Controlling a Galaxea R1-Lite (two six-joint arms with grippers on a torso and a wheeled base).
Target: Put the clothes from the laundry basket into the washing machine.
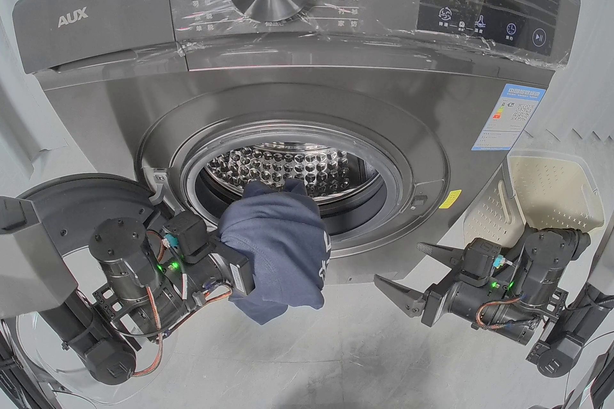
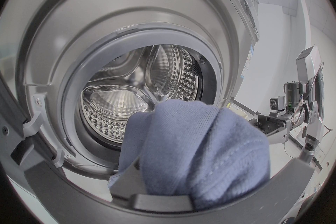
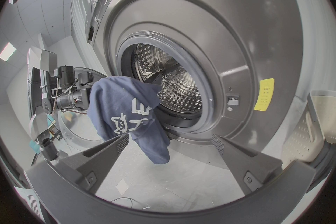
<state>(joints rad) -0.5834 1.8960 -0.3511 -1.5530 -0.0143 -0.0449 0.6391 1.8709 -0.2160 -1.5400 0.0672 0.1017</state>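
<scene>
A navy blue garment [image 1: 281, 244] with a white print [image 3: 134, 118] hangs in front of the washing machine's round opening [image 1: 288, 167]. Its top reaches the lower rim of the drum and its tail droops below the door seal. My left gripper [image 1: 259, 270] is shut on the garment, and the cloth [image 2: 199, 151] covers its fingers. My right gripper [image 1: 398, 264] hovers open to the right of the opening, low in front of the machine, with nothing between its fingers [image 3: 105, 154]. The steel drum [image 2: 140, 95] behind the garment holds no clothes that I can see.
The washer door [image 1: 77, 206] stands swung open at the left, behind my left arm. A cream perforated laundry basket [image 1: 556, 193] leans beside the machine at the right, close behind my right arm. Pale bare floor [image 1: 358, 340] lies between the arms.
</scene>
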